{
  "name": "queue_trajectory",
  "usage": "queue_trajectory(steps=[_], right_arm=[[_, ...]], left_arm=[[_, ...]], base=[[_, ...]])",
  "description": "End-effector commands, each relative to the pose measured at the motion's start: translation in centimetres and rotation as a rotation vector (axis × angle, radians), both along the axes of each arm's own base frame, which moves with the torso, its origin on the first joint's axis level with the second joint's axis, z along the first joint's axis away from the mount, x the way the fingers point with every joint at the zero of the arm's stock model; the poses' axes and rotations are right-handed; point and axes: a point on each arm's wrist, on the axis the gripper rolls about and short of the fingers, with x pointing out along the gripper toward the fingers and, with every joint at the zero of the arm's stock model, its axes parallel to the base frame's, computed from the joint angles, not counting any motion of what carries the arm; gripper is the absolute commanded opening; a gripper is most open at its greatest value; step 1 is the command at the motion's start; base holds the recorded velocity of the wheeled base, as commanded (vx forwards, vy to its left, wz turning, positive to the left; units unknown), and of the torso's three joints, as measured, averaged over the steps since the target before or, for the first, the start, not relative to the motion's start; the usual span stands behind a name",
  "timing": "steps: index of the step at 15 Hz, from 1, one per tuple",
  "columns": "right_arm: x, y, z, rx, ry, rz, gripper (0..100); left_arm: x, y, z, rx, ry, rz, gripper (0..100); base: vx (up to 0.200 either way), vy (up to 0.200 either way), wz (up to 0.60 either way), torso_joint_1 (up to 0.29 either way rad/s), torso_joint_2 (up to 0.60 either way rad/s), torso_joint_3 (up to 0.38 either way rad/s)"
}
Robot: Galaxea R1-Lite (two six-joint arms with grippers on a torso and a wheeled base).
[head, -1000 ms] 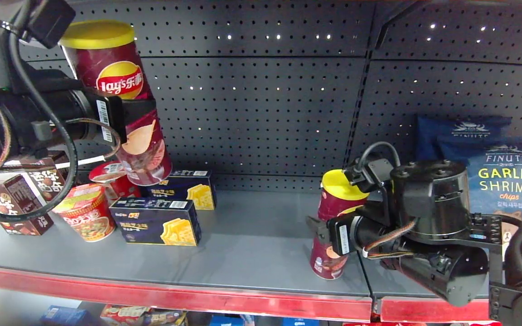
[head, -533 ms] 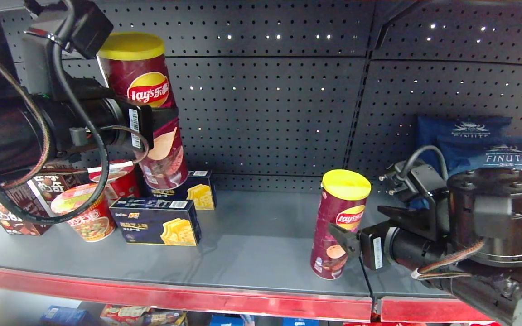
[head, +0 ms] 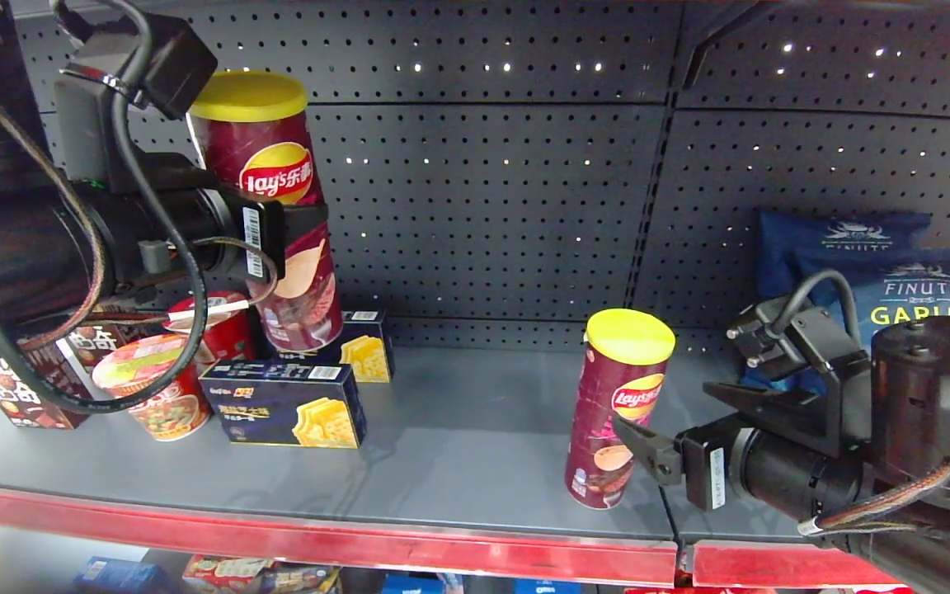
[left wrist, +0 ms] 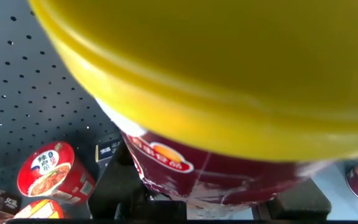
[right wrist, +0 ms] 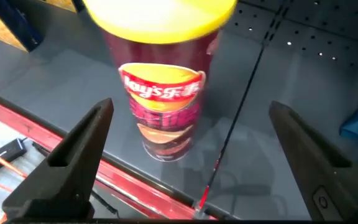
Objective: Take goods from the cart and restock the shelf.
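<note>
The right tool point(head: 665, 408) has let go and drawn back: its jaws now stand wide apart, just clear of the chips can point(head: 617, 412), which stands upright by itself near the front edge of the shelf point(head: 458, 445). That can looks restocked. Meanwhile the left tool point(head: 289, 235) is clamped round the middle of a second chips can point(head: 265, 157) and has carried it rightwards, holding it upright above the biscuit boxes point(head: 285, 404). I'd guess that can goes down next, on the bare stretch between the boxes and the first can.
</note>
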Motion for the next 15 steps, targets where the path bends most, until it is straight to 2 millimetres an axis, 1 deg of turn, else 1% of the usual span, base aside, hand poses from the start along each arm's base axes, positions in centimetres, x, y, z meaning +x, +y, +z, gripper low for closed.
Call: queue_trajectory(steps=[1, 3, 5, 6, 8, 10, 13, 14, 15], right_arm=[[0.2, -1.4, 0.1, 0.004, -0.008, -0.047, 100], [-0.8, -2.8, 0.7, 0.025, -0.028, -0.058, 100], [-1.9, -3.9, 0.2, 0.024, -0.027, -0.061, 100], [-1.9, -4.6, 0.0, 0.021, -0.024, -0.081, 100], [-1.4, -5.2, -0.4, 0.014, -0.007, -0.103, 100], [-0.8, -4.9, -1.1, -0.007, 0.018, -0.107, 100], [0.1, -4.4, -1.6, -0.025, 0.04, -0.113, 100], [0.2, -4.4, -1.6, -0.026, 0.041, -0.112, 100], [0.7, -4.4, -1.9, -0.034, 0.056, -0.118, 100]], left_arm=[[0.0, 0.0, 0.1, -0.002, -0.004, -0.001, 0], [0.0, 0.0, 0.1, -0.002, -0.005, -0.004, 0], [0.2, -0.5, 0.0, 0.0, 0.0, -0.015, 0], [0.2, -1.1, 0.0, -0.006, -0.009, -0.038, 0], [0.9, -2.3, -0.5, -0.006, -0.009, -0.069, 0], [1.8, -3.6, -1.1, -0.001, 0.002, -0.093, 0], [3.2, -4.6, -2.0, 0.003, 0.03, -0.101, 0], [3.3, -4.7, -2.1, -0.003, 0.035, -0.098, 0], [4.1, -5.2, -2.4, -0.018, 0.05, -0.097, 0]], base=[[0.0, 0.0, 0.0, 0.0, 0.0, 0.0], [0.0, 0.0, 0.0, 0.0, 0.0, 0.0], [0.0, 0.0, 0.0, 0.0, 0.0, 0.0], [0.0, 0.0, 0.0, 0.0, 0.0, 0.0], [0.0, 0.0, 0.0, 0.0, 0.0, 0.0], [0.0, 0.0, 0.0, 0.0, 0.0, 0.0], [0.0, 0.0, 0.0, 0.0, 0.0, 0.0], [0.0, 0.0, 0.0, 0.0, 0.0, 0.0], [0.0, 0.0, 0.0, 0.0, 0.0, 0.0]])
